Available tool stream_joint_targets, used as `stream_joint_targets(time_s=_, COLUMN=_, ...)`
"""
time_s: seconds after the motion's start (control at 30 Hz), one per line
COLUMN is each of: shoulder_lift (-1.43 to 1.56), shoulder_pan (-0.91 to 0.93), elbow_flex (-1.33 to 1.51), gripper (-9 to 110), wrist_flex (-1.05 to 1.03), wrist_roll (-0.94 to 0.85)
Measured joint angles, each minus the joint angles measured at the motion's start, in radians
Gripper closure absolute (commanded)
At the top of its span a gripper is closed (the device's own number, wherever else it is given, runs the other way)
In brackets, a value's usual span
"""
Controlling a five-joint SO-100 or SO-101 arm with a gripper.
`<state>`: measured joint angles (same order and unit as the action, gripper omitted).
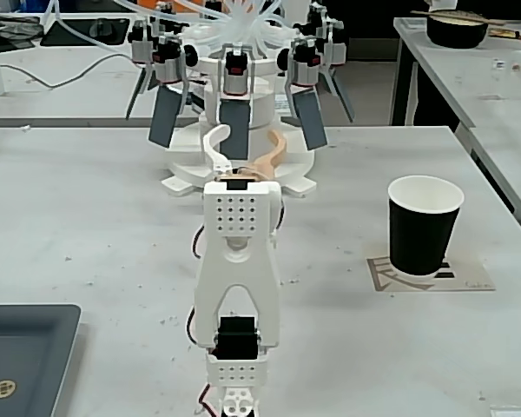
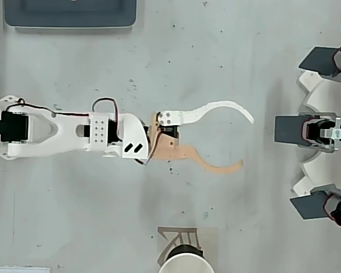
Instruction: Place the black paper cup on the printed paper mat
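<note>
Arm in the foreground, we see its tool point(image 2: 247, 142) with both curved fingers spread wide and empty; off to its right in the fixed view, the black paper cup point(image 1: 423, 225) stands upright on the printed paper mat point(image 1: 469, 280).

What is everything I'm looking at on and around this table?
black paper cup: one, black outside, white inside, standing upright on the mat, right side of the fixed view.
printed paper mat: one, beige-white with dark bars, flat under the cup.
tray: one, dark grey, lower left corner in the fixed view.
round white device: one, white base with dark grey flaps and clear tubing, at the table's far end.
table: one, pale grey, speckled.
bowl: one, dark, on a neighbouring table behind.
arm: one, white with black motors.
end effector: one, one white finger and one tan, open, empty.
</note>
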<state>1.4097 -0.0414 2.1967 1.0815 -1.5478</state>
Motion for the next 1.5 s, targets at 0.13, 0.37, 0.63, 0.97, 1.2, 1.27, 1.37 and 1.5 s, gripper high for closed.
stream_joint_targets(time_s=0.13, shoulder_lift=-0.026, shoulder_pan=0.0, elbow_flex=-0.025, gripper=87, wrist_flex=-0.017, wrist_roll=0.0)
stream_joint_targets(time_s=0.37, shoulder_lift=-0.091, shoulder_pan=0.0, elbow_flex=-0.12, gripper=87, wrist_flex=-0.048, wrist_roll=0.0)
stream_joint_targets(time_s=0.63, shoulder_lift=-0.144, shoulder_pan=0.0, elbow_flex=-0.209, gripper=88, wrist_flex=-0.072, wrist_roll=0.0)
stream_joint_targets(time_s=0.97, shoulder_lift=-0.184, shoulder_pan=0.0, elbow_flex=-0.252, gripper=90, wrist_flex=-0.081, wrist_roll=0.0)
stream_joint_targets(time_s=1.2, shoulder_lift=-0.187, shoulder_pan=0.0, elbow_flex=-0.252, gripper=90, wrist_flex=-0.081, wrist_roll=0.0)
stream_joint_targets(time_s=1.27, shoulder_lift=-0.187, shoulder_pan=0.0, elbow_flex=-0.255, gripper=90, wrist_flex=-0.081, wrist_roll=0.0)
stream_joint_targets(time_s=1.37, shoulder_lift=-0.187, shoulder_pan=0.0, elbow_flex=-0.255, gripper=90, wrist_flex=-0.081, wrist_roll=0.0)
stream_joint_targets(time_s=1.5, shoulder_lift=-0.187, shoulder_pan=0.0, elbow_flex=-0.255, gripper=91, wrist_flex=-0.081, wrist_roll=-0.002)
